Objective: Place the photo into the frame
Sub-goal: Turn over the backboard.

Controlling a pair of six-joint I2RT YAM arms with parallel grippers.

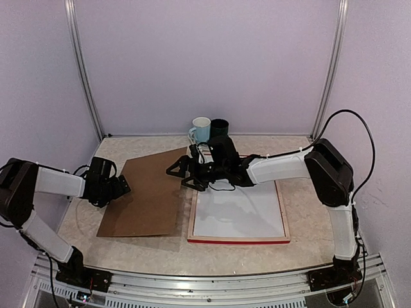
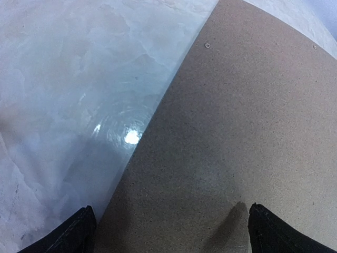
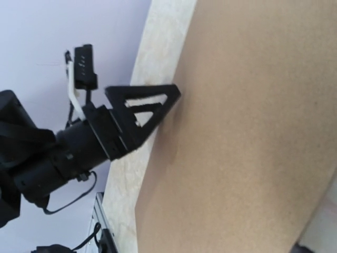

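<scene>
Left hand [image 1: 122, 186] open, straddling board [image 1: 151, 192] edge

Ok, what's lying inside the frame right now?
The photo, white back up, fills the frame; its printed side is hidden. The right arm covers the far-left corner.

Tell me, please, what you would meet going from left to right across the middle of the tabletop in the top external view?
left gripper, open → flat brown rectangular backing board → right gripper, open → large rectangular picture frame with a red front edge and pale wood sides
</scene>
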